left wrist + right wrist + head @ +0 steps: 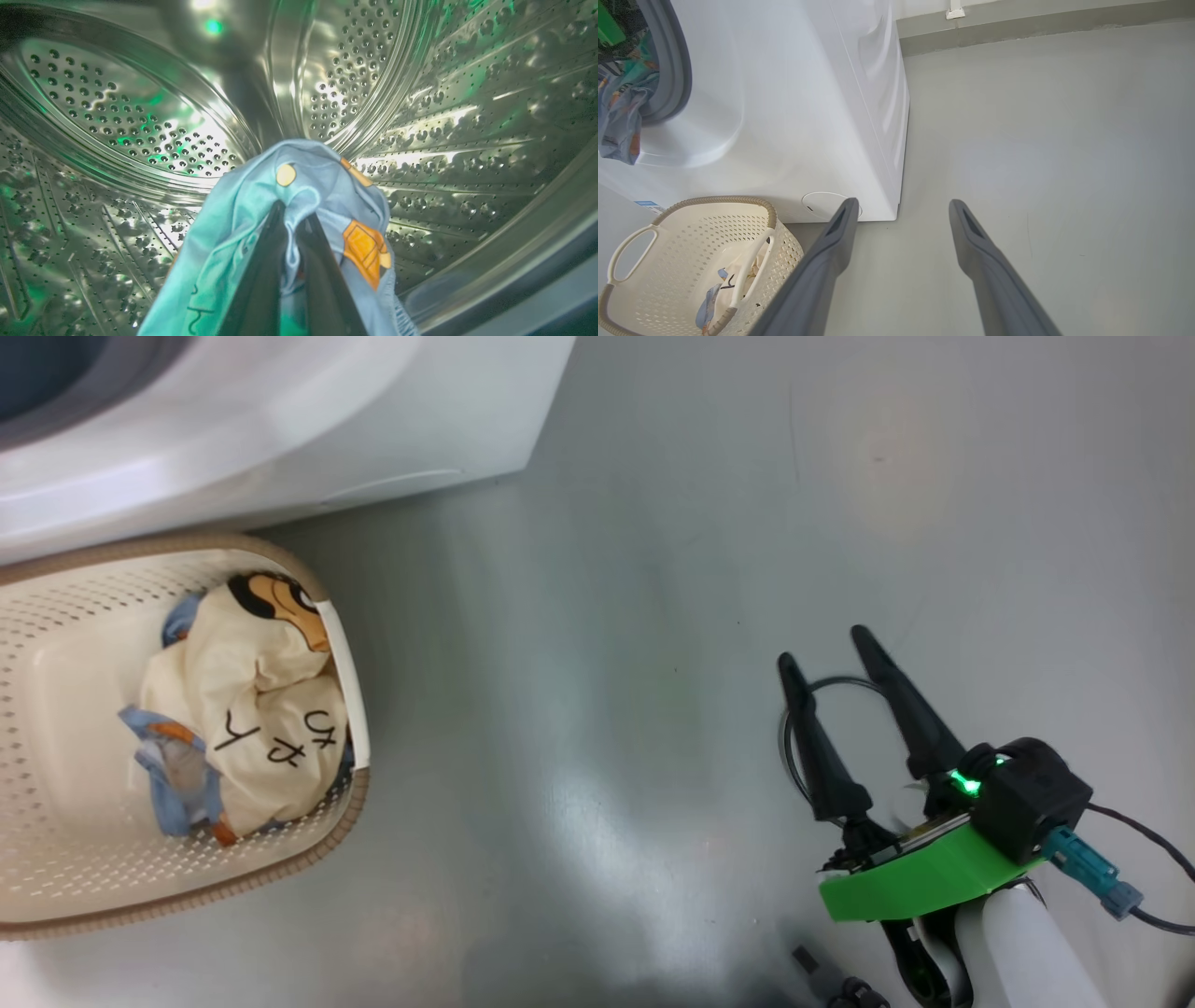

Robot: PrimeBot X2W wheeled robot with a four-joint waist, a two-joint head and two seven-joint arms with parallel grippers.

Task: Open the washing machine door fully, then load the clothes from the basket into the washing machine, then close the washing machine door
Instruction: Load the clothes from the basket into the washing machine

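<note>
Left gripper (293,212) clamps shut on the light-blue garment (233,224) inside the steel drum (140,116), right gripper (823,646) hangs open at 4 o'clock in head view, cream garment (271,709) sits bunched in the basket (56,616) at 9 o'clock, soft, light, likely best pinched on its top fold.

1. Your head view is evenly, brightly lit; the grey floor (653,616) shows a soft sheen and the washing machine (280,448) nearly washes out.
2. Your left wrist view is dimmer and green-tinged; the steel drum (467,116) glares, and the light-blue garment (243,214) is soft up close.
3. Your right wrist view bows at the edges.
</note>
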